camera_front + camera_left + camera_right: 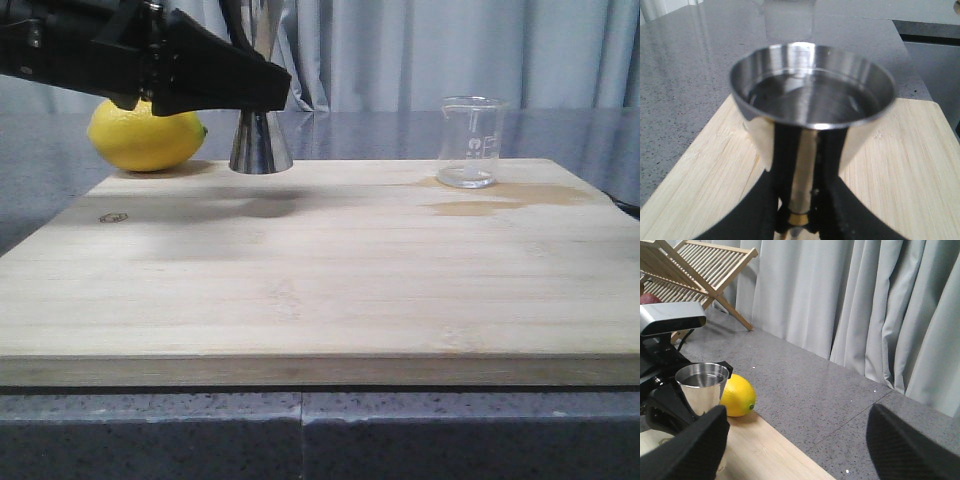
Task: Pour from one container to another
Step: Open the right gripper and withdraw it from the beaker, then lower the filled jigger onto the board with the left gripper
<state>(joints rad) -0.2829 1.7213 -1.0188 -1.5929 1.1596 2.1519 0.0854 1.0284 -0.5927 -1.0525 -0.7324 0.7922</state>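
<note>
Steel jigger (702,386) held up beside lemon (738,395); right tool (795,450) spread wide.

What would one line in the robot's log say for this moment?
left gripper: shut on jigger | jigger: upright, holds liquid | beaker: on board, ungrasped | right gripper: open

Between the jigger (261,140) and the beaker (469,142), the cutting board (320,280) lies open; a lemon (145,135) crowds the jigger's far-left side.
</note>
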